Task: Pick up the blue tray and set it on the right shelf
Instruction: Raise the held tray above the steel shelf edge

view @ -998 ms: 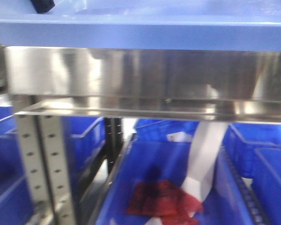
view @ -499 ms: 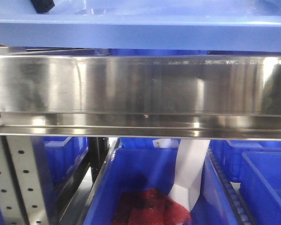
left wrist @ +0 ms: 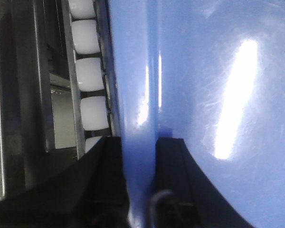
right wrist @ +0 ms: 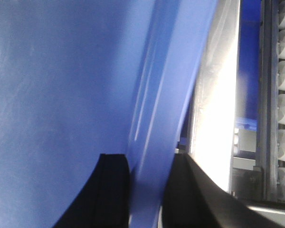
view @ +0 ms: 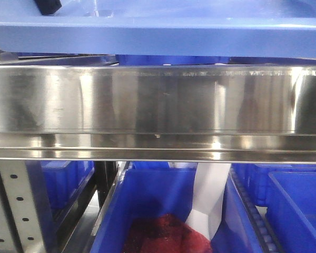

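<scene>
The blue tray is held up high, just above the shiny front lip of the right shelf. It is held flat and level, most likely so that it can be slid in over the lip without tipping. A thin dark gap is seen between the tray and the lip in the front view, so the tray is judged not yet set down.

The tray is gripped at both ends. The left gripper is closed tight on the tray's rim, with one black finger on each side of it. The right gripper is clamped on the rim at the other end in the same way. Two grips are likely used because the tray is wide and would tilt if it were held at one end only.

What is inside the tray cannot be told from these views.

Below the shelf, deep blue bins are lined up. In the middle bin a crumpled red thing is lying, and a white strip hangs down into it. White rollers are seen in a row beside the tray.
</scene>
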